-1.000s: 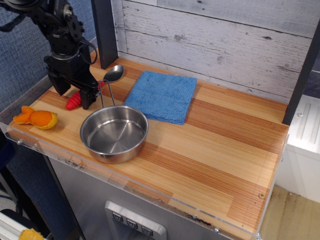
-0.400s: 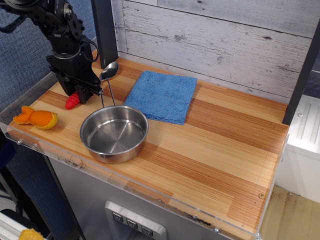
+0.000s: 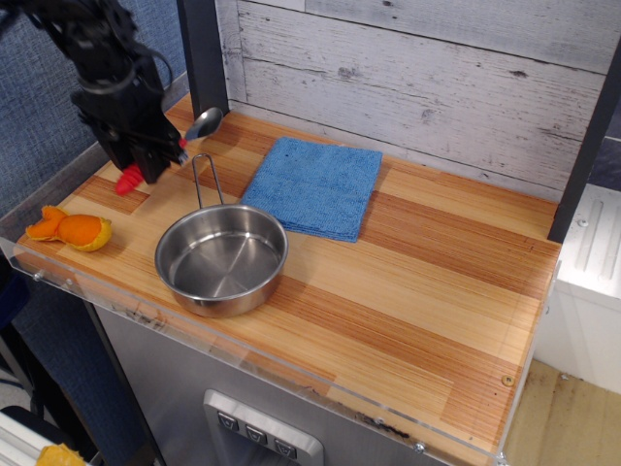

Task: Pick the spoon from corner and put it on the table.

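Observation:
The spoon has a shiny silver bowl [image 3: 204, 123] and a red ribbed handle whose end [image 3: 129, 179] sticks out below the fingers. My black gripper [image 3: 147, 155] is shut on the handle at the far left of the wooden table [image 3: 408, 282]. The spoon hangs in the air above the table's back left corner, tilted with the bowl up and to the right. Most of the handle is hidden by the fingers.
A steel pot [image 3: 221, 258] with a thin wire handle [image 3: 205, 180] sits at the front left, just right of and below the gripper. A blue cloth [image 3: 315, 184] lies behind it. An orange peel-like object [image 3: 70, 229] lies at the left edge. A dark post [image 3: 202, 58] stands behind.
The gripper has closed on the spoon's red handle and lifted it off the table, moving up a little. The pot, cloth and orange object have not moved.

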